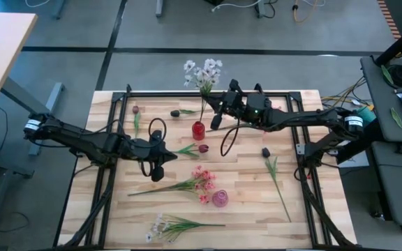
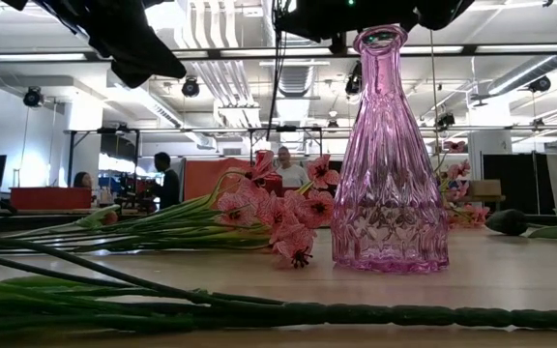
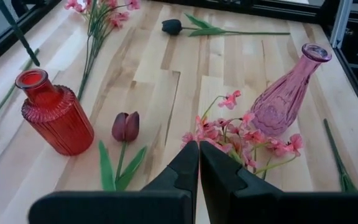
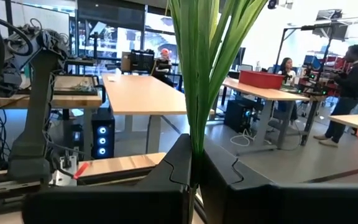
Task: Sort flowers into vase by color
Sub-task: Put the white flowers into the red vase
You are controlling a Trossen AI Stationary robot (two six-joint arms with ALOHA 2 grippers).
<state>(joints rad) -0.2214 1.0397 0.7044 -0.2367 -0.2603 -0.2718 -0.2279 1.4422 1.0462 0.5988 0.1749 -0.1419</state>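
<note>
Your right gripper was clamped on the green stem of the white flowers, carrying them upright toward the table's twelve o'clock edge; the right wrist view showed the leaves rising straight out from between the closed fingers. The blossoms hung just past the red vase, which stood directly below the gripper. Judging by that, you were in the placing step, though red glass seems the wrong home for white blooms, and I could not find a third vase in any view.

Your left gripper was shut on nothing, hovering near the table's centre, with the pink flowers lying at its four o'clock beside the pink vase. A dark red bud lay at its two o'clock, a black one farther out at three o'clock, and a second white spray sat near the six o'clock edge.

Next, you needed to settle which vase takes white, then lower the stem end squarely into that narrow neck before letting go.
</note>
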